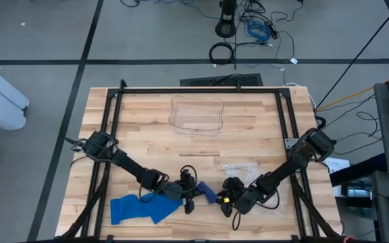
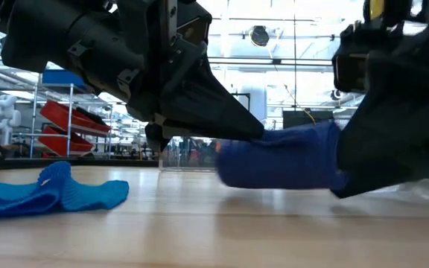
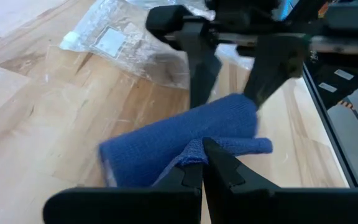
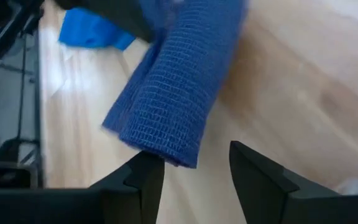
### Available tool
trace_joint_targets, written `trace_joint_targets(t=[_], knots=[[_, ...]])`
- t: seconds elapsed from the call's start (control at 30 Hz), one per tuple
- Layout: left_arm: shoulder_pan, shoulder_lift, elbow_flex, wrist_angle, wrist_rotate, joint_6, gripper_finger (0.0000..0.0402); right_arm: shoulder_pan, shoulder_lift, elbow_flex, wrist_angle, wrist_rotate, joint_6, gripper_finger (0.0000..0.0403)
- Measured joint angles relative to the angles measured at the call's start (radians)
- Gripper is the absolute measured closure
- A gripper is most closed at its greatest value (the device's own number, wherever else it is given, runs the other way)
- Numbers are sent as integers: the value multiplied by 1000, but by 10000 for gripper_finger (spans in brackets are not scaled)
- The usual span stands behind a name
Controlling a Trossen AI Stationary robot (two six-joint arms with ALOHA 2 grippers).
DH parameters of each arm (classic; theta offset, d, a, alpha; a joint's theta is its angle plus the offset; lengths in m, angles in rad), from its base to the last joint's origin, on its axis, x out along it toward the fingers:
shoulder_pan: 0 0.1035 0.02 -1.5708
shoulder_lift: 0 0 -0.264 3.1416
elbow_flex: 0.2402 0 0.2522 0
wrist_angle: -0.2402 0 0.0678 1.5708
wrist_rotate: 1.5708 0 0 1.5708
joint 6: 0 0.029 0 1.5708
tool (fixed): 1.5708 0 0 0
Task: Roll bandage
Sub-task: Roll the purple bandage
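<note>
Wood table (image 1: pixel 147 115), lower centre: blue bandage (image 1: pixel 206 192) roll pinched in my shut left gripper (image 1: pixel 189 194), right gripper (image 1: pixel 227 197) parted at its free end; I should regrip squarely, keep layers tight.

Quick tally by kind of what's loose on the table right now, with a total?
Bright blue cloth: 1, loose on the wood
Clear plastic tray: 1
Clear plastic wrapper: 1
Total: 3
</note>
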Motion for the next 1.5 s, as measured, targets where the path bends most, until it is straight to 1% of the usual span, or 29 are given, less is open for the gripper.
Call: trace_joint_targets(t=[0.17, 0.23, 0.33, 0.43, 0.53, 0.63, 0.77, 0.83, 0.93, 1.03, 1.13, 1.17, 1.3, 1.37, 1.4, 1.5], knots=[[1, 0, 1, 2, 4, 0, 400, 0, -89, 0, -114, -41, -7, 242], [1, 0, 1, 4, 3, 0, 400, -8, -119, 0, -150, -39, -14, 248], [1, 0, 1, 3, 3, 0, 400, -32, -127, 0, -165, -49, -48, 256], [1, 0, 1, 3, 3, 0, 400, -55, -114, 0, -154, -92, -80, 257], [1, 0, 1, 7, 3, 0, 400, -71, -97, 0, -158, -144, -102, 245], [1, 0, 1, 8, 3, 0, 400, -82, -93, 0, -158, -195, -114, 222], [1, 0, 1, 8, 3, 0, 400, -101, -93, 0, -161, -316, -113, 190], [1, 0, 1, 8, 4, 0, 400, -109, -93, 0, -160, -363, -107, 180], [1, 1, 1, 6, 4, 1, 400, -114, -93, 0, -159, -389, -100, 176], [1, 1, 1, 3, 4, 1, 400, -113, -109, 0, -163, -404, -99, 186], [1, 1, 1, 4, 4, 1, 400, -101, -146, 0, -160, -396, -110, 204], [1, 1, 1, 4, 4, 1, 400, -93, -162, 0, -160, -377, -117, 211], [1, 1, 1, 5, 4, 1, 400, -52, -225, 0, -153, -246, -155, 245], [1, 1, 1, 5, 3, 1, 400, -29, -242, 0, -125, -158, -198, 267], [1, 1, 1, 7, 1, 1, 400, -21, -241, 0, -99, -130, -223, 280], [3, 1, 1, 10, -2, 1, 400, -11, -206, 0, -24, -113, -276, 325]])
